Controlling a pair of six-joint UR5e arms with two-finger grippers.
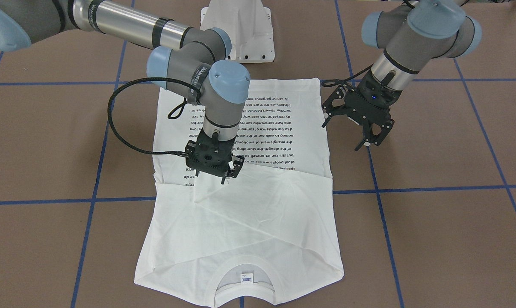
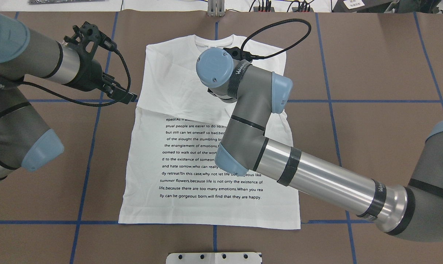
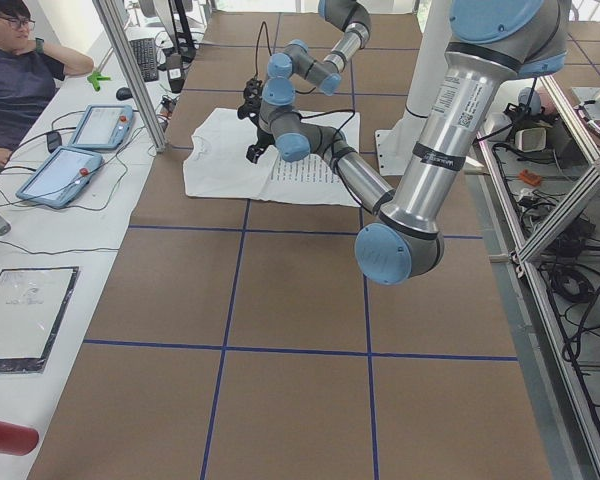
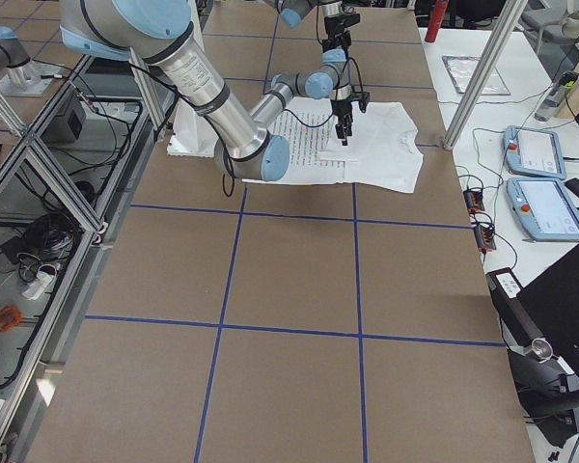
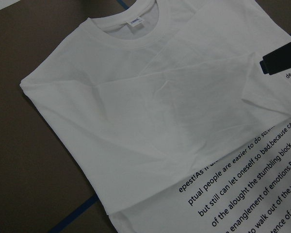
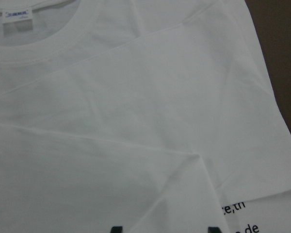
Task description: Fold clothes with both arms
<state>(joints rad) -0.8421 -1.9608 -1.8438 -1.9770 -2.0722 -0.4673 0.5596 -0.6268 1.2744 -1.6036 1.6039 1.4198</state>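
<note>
the fingers of the right black two-finger gripper (image 1: 215, 176) stand apart with nothing between them. their tips point down, just above the cloth where a folded-in sleeve ends near the middle of the large white long-sleeved t-shirt (image 1: 240, 222). the left black gripper (image 1: 342, 136) is also spread wide and empty, hanging over bare tabletop just beside the shirt's left edge, level with the crease.

the shirt lies flat, print side up, on the brown paper-covered tabletop with blue tape lines (image 1: 433, 222). its ribbed round collar (image 1: 245, 262) and small neck label (image 1: 246, 278) are on the side far from the robot. the block of small black printed text (image 1: 279, 124) is on the near half.

both sleeves look already laid across the chest, so the side folds seem done and the lengthwise fold seems next. that likely calls for both grippers to drop onto two matching corners, pinch, and carry that edge over evenly so the layers do not skew.
</note>
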